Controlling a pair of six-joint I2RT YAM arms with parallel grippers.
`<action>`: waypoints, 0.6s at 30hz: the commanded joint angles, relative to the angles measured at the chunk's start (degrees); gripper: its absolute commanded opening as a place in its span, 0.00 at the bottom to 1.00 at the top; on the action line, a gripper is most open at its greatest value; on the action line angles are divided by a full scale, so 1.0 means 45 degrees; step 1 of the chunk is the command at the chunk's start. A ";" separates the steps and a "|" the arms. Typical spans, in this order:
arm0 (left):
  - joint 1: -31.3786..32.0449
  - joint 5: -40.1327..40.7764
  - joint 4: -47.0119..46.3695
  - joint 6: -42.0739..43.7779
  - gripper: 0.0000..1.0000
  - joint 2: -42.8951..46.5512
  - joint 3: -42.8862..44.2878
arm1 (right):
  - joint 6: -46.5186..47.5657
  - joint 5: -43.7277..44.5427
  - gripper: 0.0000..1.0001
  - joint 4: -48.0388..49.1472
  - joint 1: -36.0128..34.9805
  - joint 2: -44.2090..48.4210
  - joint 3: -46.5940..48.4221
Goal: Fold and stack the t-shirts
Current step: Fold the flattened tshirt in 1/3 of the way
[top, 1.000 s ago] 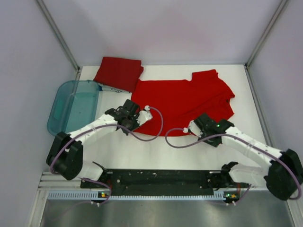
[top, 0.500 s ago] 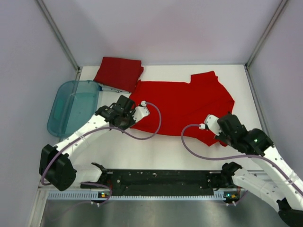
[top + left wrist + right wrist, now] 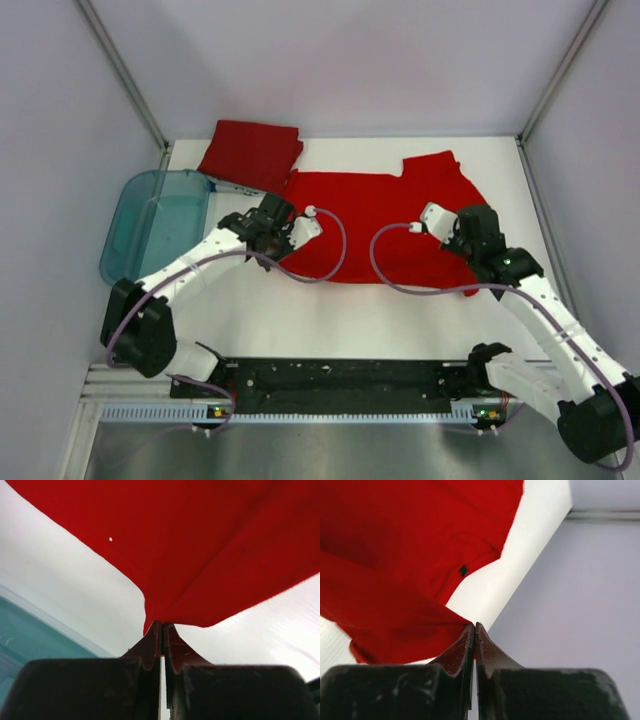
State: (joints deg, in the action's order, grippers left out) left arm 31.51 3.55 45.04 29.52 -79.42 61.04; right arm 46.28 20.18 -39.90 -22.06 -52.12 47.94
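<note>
Top external view: spread t-shirt [image 3: 390, 215] lies open on the white desk [image 3: 330, 310], between the two arms. The folded t-shirt [image 3: 250, 155] sits at the far left corner, just beside it. The teal tub [image 3: 150, 235] stands at the left edge.
Left pincer [image 3: 285, 225]: clenched on the left near edge of the spread t-shirt. In the left wrist view the pincer [image 3: 161, 630] has red cloth [image 3: 200, 540] nipped between shut fingers and tenting away from them.
Right pincer [image 3: 462, 235]: clenched on the right side edge. In the right wrist view the pincer [image 3: 474, 630] pinches a fold of the cloth [image 3: 395, 555], raised off the desk.
Step in hand (judged): carrying the near part of the shirt over onto the rest, to make a fold.
Method advised: move both pincers at one height and one pace, with the edge taut between them. Lay it square to the far edge and release only once the cloth rests flat.
Risks (judged): each pinch is thin and could slip. Uneven travel would skew the crease. The cable loops [image 3: 335, 255] hanging over the cloth could drag it.
Outstanding: the fold is unfinished and the shirt is not yet stacked on the folded one.
</note>
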 commanded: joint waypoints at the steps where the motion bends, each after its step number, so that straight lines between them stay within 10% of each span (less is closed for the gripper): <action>1: -0.0340 0.0577 -0.1256 0.0159 0.00 -0.1236 0.0926 | 0.2330 -0.0423 0.00 0.4682 0.0644 -0.1091 -0.0244; 18: -0.1220 0.1808 -0.2547 0.0218 0.00 -0.5046 0.2764 | 0.5008 -0.3021 0.00 0.7050 0.2598 -0.4745 0.0283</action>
State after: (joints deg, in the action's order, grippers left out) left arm 27.07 9.54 35.83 30.76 -101.73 70.46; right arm 65.67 8.97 -11.60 -10.85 -72.58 47.13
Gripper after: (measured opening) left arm 0.012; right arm 0.003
